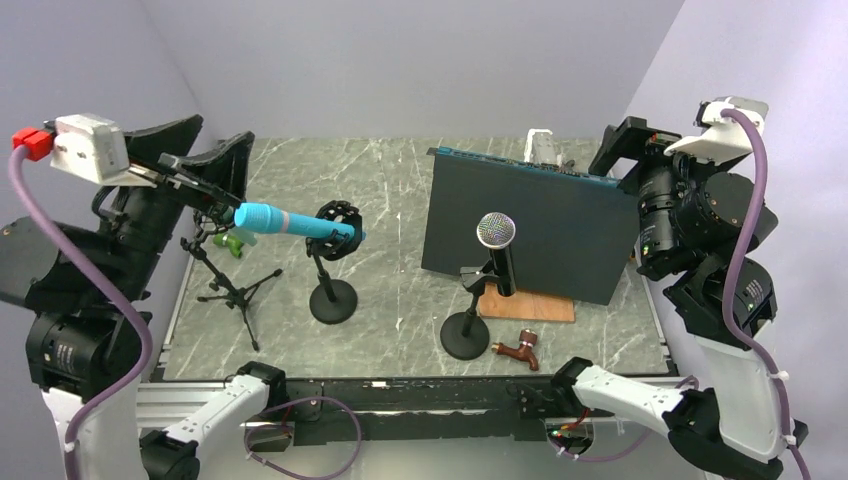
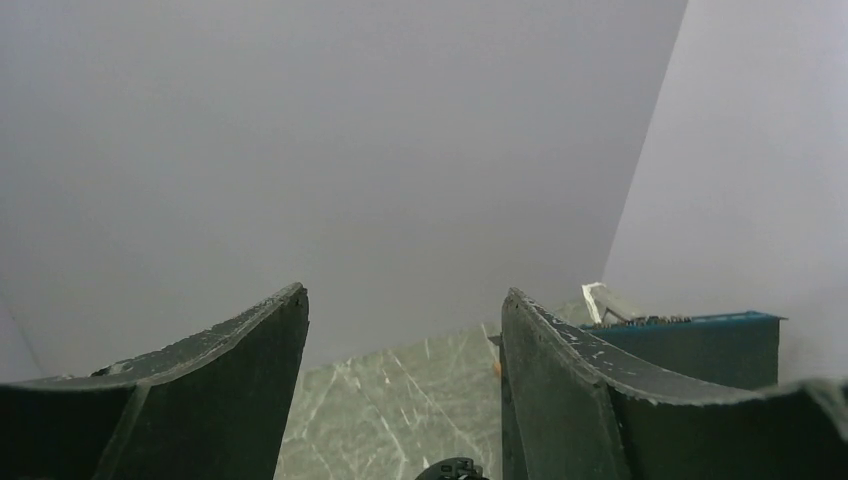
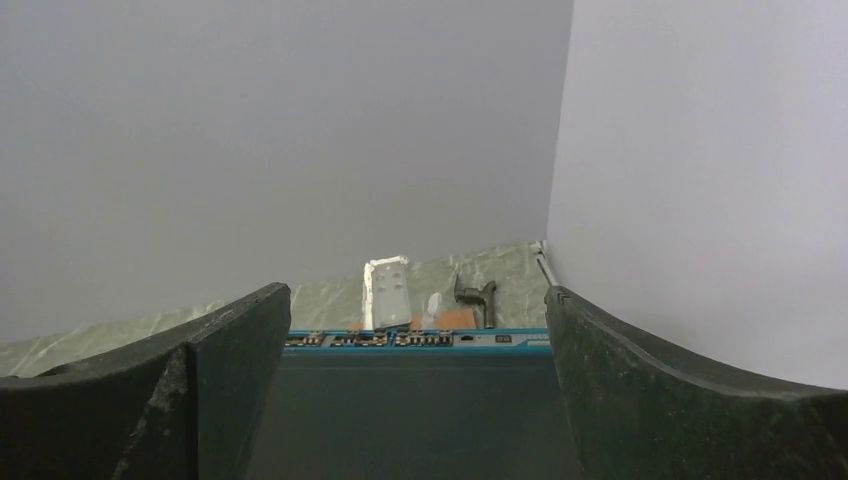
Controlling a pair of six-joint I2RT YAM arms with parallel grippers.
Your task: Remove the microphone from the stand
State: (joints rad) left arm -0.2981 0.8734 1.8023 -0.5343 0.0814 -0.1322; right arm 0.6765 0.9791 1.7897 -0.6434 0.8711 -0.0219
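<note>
In the top view a blue microphone [image 1: 278,220] lies level in a black shock mount [image 1: 338,229] on a round-based stand [image 1: 333,301]. A black microphone with a silver grille [image 1: 497,236] stands upright in a clip on a second round-based stand [image 1: 466,336]. My left gripper [image 1: 214,166] is open and empty, raised just left of and above the blue microphone's head; its wrist view [image 2: 405,291] shows wall, table and the top of a black object between the fingers. My right gripper [image 1: 622,150] is open and empty, high at the far right; it also shows in its wrist view [image 3: 417,290].
A dark panel with a blue top edge [image 1: 525,226] stands upright behind the black microphone, also in the right wrist view [image 3: 420,400]. A wooden board [image 1: 532,307], a brass tap [image 1: 518,350], a small tripod [image 1: 236,291], a green object [image 1: 228,243] and a white piece [image 1: 540,146] are on the table.
</note>
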